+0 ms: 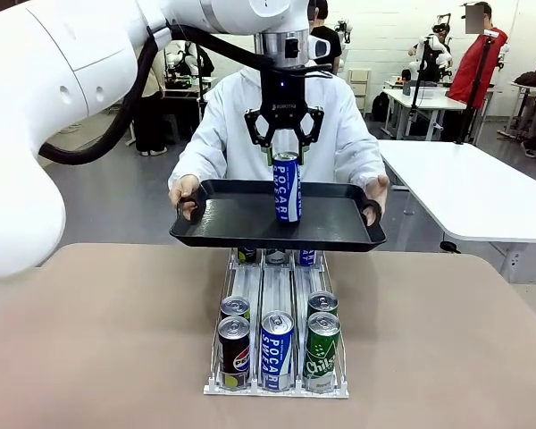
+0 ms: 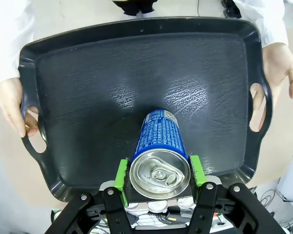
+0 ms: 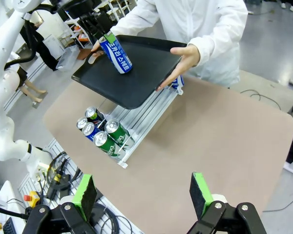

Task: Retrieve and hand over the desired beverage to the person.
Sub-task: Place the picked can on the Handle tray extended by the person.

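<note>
One blue Pocari Sweat can (image 1: 287,188) stands upright at middle of black tray (image 1: 223,223). Person (image 1: 228,125) in white coat holds tray by both handles, over far end of can rack (image 1: 277,295). Left gripper (image 1: 286,154) clamps can's top from above, green pads on either side. Right gripper (image 3: 144,195) hangs empty, jaws wide, well apart from tray. Retrieval looks done; can seems to rest on tray; release and withdrawal left.

My work surface is a flat tan table (image 1: 447,357) with rounded corners. Directly on it, at centre, lies one white three-lane plastic can rack (image 1: 261,286), three upright cans (image 1: 277,350) in its front row. Above the rack's far end, a flat black rectangular tray (image 1: 223,219) carries one upright blue-and-white beverage can (image 1: 287,188).
</note>
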`<state>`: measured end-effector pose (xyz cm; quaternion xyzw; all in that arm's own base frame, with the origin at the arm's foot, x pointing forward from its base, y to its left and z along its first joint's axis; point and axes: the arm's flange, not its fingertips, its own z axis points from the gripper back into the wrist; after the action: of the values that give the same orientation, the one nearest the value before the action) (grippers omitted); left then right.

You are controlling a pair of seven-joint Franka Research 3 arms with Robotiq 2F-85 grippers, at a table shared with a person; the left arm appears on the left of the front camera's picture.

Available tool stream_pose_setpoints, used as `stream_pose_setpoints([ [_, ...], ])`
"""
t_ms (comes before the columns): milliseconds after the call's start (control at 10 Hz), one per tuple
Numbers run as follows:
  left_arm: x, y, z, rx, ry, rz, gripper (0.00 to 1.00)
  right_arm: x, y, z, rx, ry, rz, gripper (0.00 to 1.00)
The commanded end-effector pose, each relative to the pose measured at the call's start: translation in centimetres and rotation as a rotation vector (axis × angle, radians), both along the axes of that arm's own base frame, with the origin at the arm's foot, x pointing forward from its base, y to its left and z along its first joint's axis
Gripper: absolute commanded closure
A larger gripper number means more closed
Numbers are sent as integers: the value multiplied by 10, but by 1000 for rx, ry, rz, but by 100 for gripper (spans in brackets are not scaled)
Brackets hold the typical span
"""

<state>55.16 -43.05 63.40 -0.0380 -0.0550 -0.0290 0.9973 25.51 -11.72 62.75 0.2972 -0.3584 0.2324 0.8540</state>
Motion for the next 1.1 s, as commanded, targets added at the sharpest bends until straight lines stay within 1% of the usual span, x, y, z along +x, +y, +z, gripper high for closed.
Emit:
stream_pose_setpoints([
  [0, 30, -28, 24, 20, 23, -32, 42, 2, 0, 2, 25, -14, 22, 0],
  [100, 31, -31, 18, 31, 37, -41, 42, 2, 0, 2, 25, -14, 22, 0],
  [300, 31, -32, 15, 35, 37, -53, 42, 2, 0, 2, 25, -14, 22, 0],
  [400, 30, -32, 15, 33, 30, -60, 0, 2, 0, 2, 25, -14, 22, 0],
  [1000, 28, -32, 13, 36, 19, -86, 0, 2, 0, 2, 25, -14, 22, 0],
])
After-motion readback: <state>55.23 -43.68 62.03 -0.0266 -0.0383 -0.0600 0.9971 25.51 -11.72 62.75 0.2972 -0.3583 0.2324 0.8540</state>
